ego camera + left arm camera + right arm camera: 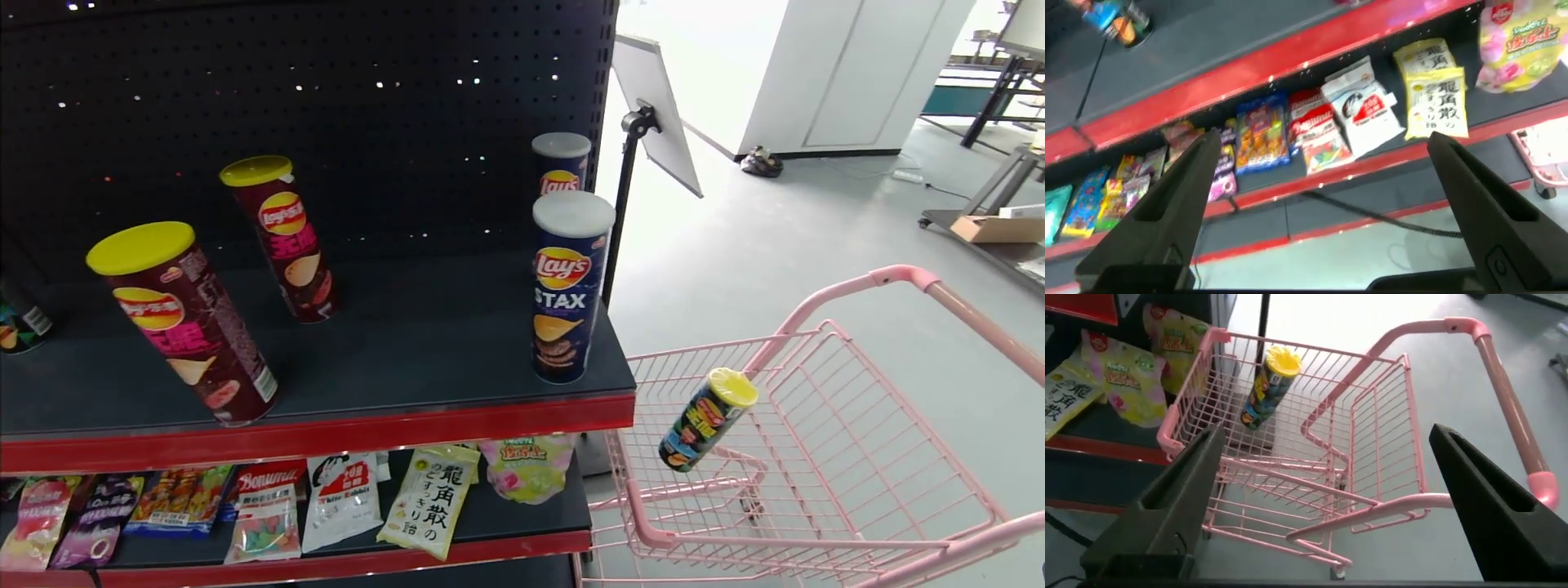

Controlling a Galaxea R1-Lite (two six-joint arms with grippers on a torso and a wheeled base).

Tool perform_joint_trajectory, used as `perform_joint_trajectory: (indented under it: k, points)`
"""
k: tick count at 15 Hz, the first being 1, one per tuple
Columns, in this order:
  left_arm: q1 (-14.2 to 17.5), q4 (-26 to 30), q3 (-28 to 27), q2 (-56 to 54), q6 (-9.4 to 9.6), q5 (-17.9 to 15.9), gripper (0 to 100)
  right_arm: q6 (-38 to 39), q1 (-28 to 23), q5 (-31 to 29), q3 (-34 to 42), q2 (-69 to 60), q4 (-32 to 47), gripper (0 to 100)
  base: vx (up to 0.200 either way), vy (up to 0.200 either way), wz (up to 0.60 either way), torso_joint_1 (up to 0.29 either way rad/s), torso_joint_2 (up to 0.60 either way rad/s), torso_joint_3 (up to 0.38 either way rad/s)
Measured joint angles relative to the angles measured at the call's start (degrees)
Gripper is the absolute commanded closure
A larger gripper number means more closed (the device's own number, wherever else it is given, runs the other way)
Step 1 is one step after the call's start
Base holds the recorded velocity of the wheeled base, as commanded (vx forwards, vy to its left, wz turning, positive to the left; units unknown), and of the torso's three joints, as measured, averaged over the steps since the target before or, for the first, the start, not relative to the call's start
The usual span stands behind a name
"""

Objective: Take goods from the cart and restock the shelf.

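Leaning tilted inside the pink cart [1499, 384], the yellow-lidded can [1266, 388] could roll or slip away if the right gripper [1323, 498], fingers spread apart above the cart, closes off-centre.

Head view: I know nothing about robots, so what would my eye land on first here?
Probably the pink wire shopping cart at the right, with one small yellow-lidded multicoloured can tilted inside it. Next, the tall maroon chip tubes with yellow lids and dark blue tubes with grey lids standing on the dark red-edged shelf to the left.
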Motion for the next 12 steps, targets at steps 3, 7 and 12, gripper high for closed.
perform_joint_trajectory:
  k: [3, 7, 12]
  points:
    - [-1.1, 0.05, 0.01, 0.18, 0.0, -0.13, 0, -0.13, -1.32, -0.04, -0.09, -0.06, 0.04, 0, 0.0, 0.0, -0.6, 0.011, 0.0, -0.002]
    - [-1.35, -0.11, 0.52, 0.13, 0.06, -0.17, 0, -0.27, -1.93, -0.06, 0.2, -0.11, 0.06, 0, 0.0, 0.0, -0.15, 0.002, 0.0, 0.001]
    - [-1.38, -0.16, 0.52, -0.13, 0.06, -0.15, 0, -0.38, -2.04, -0.2, 1.46, -0.77, 0.04, 0, 0.0, 0.0, 0.0, -0.015, 0.03, 0.023]
